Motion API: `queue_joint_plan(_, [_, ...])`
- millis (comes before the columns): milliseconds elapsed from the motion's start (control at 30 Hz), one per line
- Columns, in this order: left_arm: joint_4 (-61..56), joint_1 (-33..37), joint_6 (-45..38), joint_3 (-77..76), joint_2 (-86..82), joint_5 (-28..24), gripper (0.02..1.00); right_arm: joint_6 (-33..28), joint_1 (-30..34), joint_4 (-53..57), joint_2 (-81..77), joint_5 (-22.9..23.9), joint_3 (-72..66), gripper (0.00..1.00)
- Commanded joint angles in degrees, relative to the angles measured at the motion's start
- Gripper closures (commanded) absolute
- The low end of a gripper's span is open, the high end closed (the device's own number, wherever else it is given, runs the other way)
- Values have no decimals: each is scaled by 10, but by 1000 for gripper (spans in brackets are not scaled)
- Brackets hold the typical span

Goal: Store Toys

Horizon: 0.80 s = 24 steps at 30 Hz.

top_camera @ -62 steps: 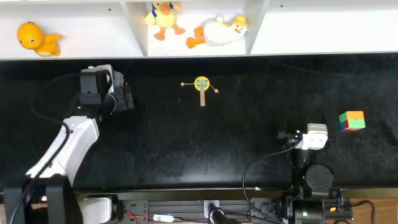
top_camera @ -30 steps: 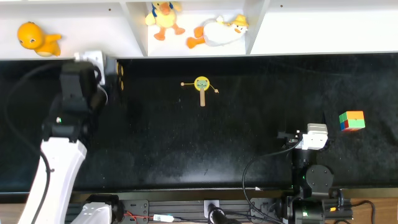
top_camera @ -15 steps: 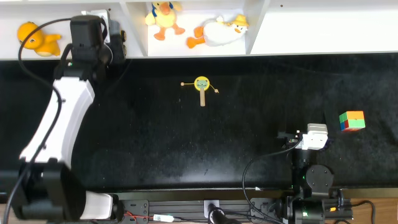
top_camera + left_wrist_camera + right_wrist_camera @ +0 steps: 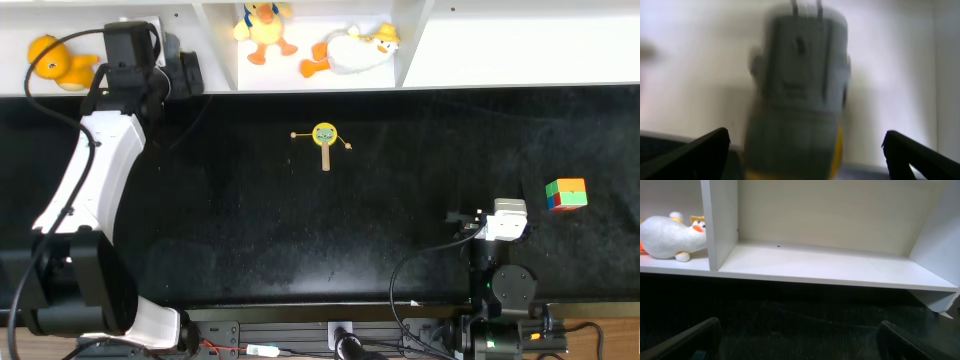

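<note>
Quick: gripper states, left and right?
Left gripper: open, with a blurred grey toy just ahead, not clamped.
Right gripper: open, holding nothing.

1. The table (image 4: 400, 220) is matt black, faintly rough like felt.
2. The shelf (image 4: 830, 265) is smooth white board.
3. The white duck (image 4: 667, 237) is soft plush cloth.
4. The cube (image 4: 565, 194) looks smooth plastic.

On the black table (image 4: 300, 240), well apart: a small rattle drum (image 4: 324, 137) near the middle and a coloured cube (image 4: 565, 194) toward the right. On the white shelf (image 4: 520, 55) along the far edge: an orange duck (image 4: 55, 60) in the left compartment, a yellow duck (image 4: 265, 25) and a white goose (image 4: 350, 50) side by side in the middle one.
</note>
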State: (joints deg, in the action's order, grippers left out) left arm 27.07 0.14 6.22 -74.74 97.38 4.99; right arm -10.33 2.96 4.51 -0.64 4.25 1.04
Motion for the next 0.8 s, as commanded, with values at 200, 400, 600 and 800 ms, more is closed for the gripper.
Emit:
queue_joint_plan(200, [64, -46, -2, 148, -237, 43, 20, 0, 2, -3, 4, -6, -8, 5])
queue_joint_plan(400, [-8, -43, 29, 365, -482, 67, 20, 0, 2, -3, 4, -6, -8, 5])
queue_joint_plan(600, [-174, -44, -30, 559, -699, 26, 23, 0, 2, -3, 4, -6, -8, 5])
queue_joint_plan(800, [-228, -44, -49, 676, -865, -2, 23, 0, 2, -3, 4, -6, -8, 5])
